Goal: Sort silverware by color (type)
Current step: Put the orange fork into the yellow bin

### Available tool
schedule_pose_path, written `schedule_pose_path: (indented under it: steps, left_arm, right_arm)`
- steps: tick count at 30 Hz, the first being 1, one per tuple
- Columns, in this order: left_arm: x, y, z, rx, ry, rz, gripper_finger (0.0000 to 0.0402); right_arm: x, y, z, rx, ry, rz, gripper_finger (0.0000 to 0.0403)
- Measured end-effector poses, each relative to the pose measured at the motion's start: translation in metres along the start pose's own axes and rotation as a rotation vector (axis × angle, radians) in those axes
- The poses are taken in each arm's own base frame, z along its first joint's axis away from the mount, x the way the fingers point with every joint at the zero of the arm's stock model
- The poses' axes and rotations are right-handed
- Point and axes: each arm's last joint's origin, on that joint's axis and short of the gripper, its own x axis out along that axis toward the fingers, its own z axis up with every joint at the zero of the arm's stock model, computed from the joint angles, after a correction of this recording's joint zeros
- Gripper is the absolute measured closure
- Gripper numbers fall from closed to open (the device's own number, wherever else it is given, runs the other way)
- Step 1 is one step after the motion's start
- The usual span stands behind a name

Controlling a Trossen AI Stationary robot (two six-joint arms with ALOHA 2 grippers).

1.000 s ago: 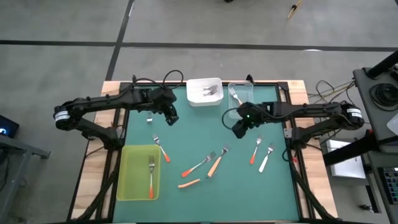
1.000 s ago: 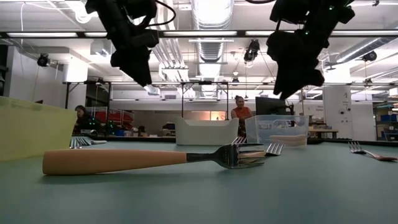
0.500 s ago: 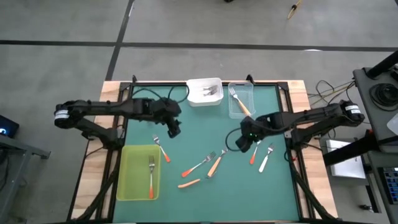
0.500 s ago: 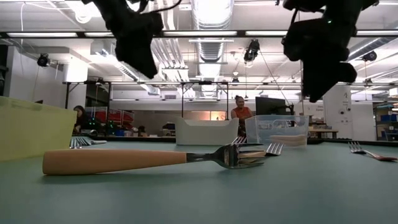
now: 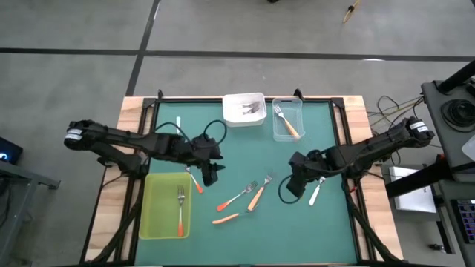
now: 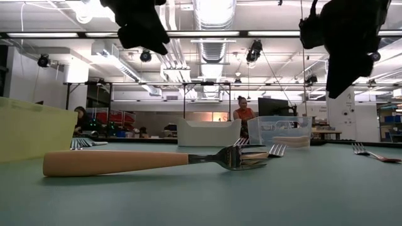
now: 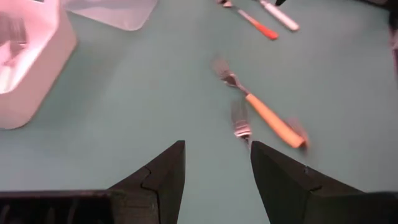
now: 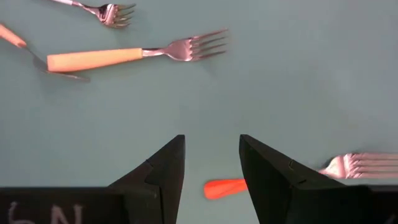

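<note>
We see even, bright light from above: long ceiling lamps [image 6: 207, 32] glow white in the low view and wash out there. On the green tabletop [image 5: 245, 148] shadows are faint and soft. In the low view both arms hang as black shapes against the lit room. The left wrist view is smeared: the orange-handled fork [image 7: 264, 115] is blurred, and the white tray [image 7: 28, 59] glares pink-white. The right wrist view is crisper.

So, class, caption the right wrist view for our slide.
Open right gripper above the green mat, empty, near a red-orange fork.
</note>
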Motion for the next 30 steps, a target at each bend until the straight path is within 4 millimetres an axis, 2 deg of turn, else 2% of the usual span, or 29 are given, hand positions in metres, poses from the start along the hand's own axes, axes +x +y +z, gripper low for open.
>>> schedule_pose_path:
  steps: [9, 17, 30]
  left_arm:
    - [-0.005, -0.020, -0.008, 0.006, -0.025, 0.006, 0.0238]
    - [-0.009, -0.035, -0.014, 0.044, -0.040, 0.005, 0.0238]
    - [-0.014, -0.054, -0.025, 0.105, -0.050, -0.006, 0.0238]
  right_arm:
    - [-0.003, 0.009, -0.017, 0.154, 0.036, 0.005, 0.0259]
    - [-0.003, 0.009, -0.032, 0.301, 0.086, -0.074, 0.0259]
    - [0.024, 0.017, -0.048, 0.378, 0.249, -0.221, 0.0260]
